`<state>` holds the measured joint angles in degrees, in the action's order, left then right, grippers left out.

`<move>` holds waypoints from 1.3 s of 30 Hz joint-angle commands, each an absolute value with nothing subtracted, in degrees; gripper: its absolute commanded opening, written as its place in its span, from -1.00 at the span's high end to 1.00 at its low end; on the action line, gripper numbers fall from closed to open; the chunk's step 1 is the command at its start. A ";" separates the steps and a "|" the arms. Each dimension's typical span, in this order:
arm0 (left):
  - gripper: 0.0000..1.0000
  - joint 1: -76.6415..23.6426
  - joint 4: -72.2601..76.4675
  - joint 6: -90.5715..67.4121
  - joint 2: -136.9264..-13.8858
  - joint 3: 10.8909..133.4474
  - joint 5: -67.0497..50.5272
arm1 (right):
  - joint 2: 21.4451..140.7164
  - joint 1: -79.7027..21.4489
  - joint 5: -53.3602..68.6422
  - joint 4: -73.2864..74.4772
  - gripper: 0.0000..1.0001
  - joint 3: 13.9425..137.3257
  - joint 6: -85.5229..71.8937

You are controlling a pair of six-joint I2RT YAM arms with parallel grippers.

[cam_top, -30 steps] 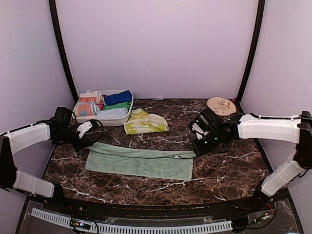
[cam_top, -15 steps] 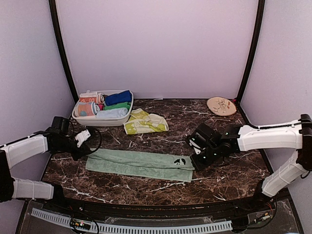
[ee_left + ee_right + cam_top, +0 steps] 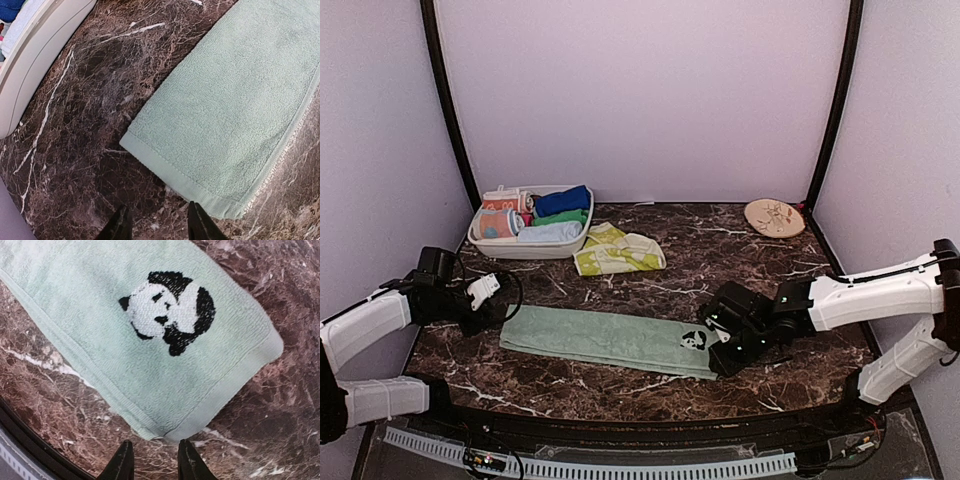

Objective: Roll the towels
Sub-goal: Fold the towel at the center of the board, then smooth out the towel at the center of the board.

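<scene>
From above, the mint towel (image 3: pixel 610 338) lies folded in a long strip on the desk (image 3: pixel 770 285), with the left pincer (image 3: pixel 492 303) at its left end and the right pincer (image 3: pixel 718 350) at its right end.

Left wrist: the towel corner lies just ahead of the left pincer (image 3: pixel 159 226), which is partly spread and empty.

Right wrist: the towel end with the panda (image 3: pixel 170 312) lies just ahead of the right pincer (image 3: pixel 154 462), also partly spread and holding nothing.

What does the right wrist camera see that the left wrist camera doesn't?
Only the right wrist view shows the panda on the mint green towel. Only the left wrist view shows the white basket and the towel's plain end. Both show that towel flat on the marble table, with the left end effector and right end effector open, holding nothing.
</scene>
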<state>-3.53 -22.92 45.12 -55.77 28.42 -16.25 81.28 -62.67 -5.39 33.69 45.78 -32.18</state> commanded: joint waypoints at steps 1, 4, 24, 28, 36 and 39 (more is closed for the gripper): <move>0.22 -3.10 -26.09 46.03 -55.10 30.55 -14.58 | 77.98 -64.09 -2.79 34.32 0.37 46.56 -32.74; 0.20 -3.15 -28.02 46.16 -57.07 34.29 -17.32 | 75.42 -63.85 -2.80 36.40 0.36 48.60 -32.15; 0.55 -6.72 -21.93 48.42 -80.19 34.05 -8.19 | 86.78 -52.02 12.55 16.94 0.88 40.95 -39.01; 0.43 -6.50 -20.97 48.98 -78.45 33.50 -7.81 | 85.57 -51.99 10.27 21.05 0.69 42.21 -37.87; 0.03 -6.50 -32.66 47.50 -73.47 41.52 -18.86 | 83.22 -46.08 2.78 29.77 0.01 50.48 -33.13; 0.03 -6.46 -34.70 48.49 -73.55 42.43 -19.15 | 85.48 -44.82 1.37 29.70 -0.10 51.04 -31.70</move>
